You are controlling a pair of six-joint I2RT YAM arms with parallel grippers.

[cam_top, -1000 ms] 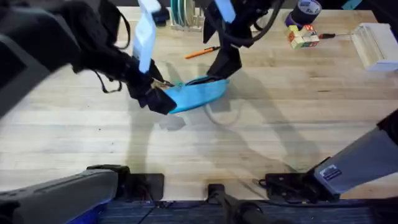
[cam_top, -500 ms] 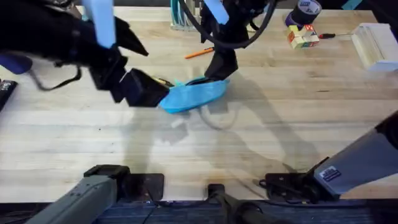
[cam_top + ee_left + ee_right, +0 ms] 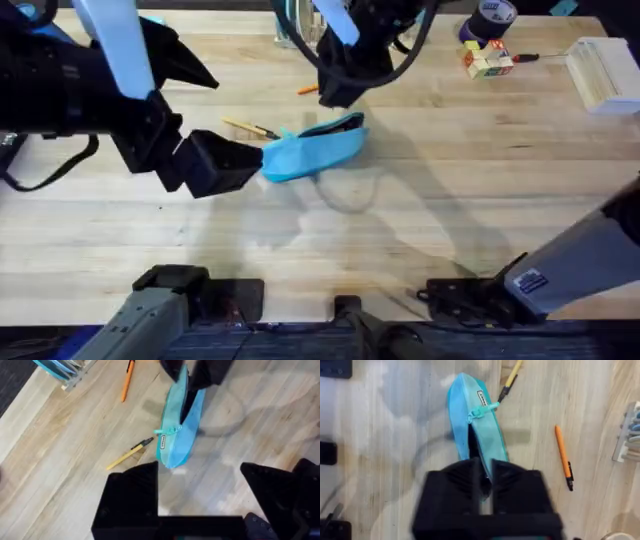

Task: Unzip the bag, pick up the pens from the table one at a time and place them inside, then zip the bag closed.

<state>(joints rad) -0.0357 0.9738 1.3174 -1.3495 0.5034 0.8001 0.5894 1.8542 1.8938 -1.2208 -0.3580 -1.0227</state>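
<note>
Bag [image 3: 312, 147] lay on the counter [image 3: 450, 200] a little left of centre, toward the far side, long axis running left to right. Zip appeared open along much of the top: a dark slit of lining showed in the right wrist view, with the turquoise pull [image 3: 481, 410] standing near the bag's left end.

Right gripper [image 3: 486, 491] hung well above the bag's right end, jaws nearly closed with nothing between them; not grasping the bag, as best I could judge.

Left gripper [image 3: 200, 487] hung just left of the bag, jaws released and spread wide, nothing between them.

Yellowish-tan pen [image 3: 250, 128] lay on the counter just beyond the bag's left end, black tip almost touching the fabric. Orange pen [image 3: 308, 89] lay farther back, well apart from the bag.

Judgement: unzipping looked done or nearly so; the step in hand was the first pen pickup. Left arm was best placed for it. The next move called for shifting the open jaws over the tan pen, lining them across its shaft, lowering to the counter and closing, while the bag lay by itself with its mouth open.
</note>
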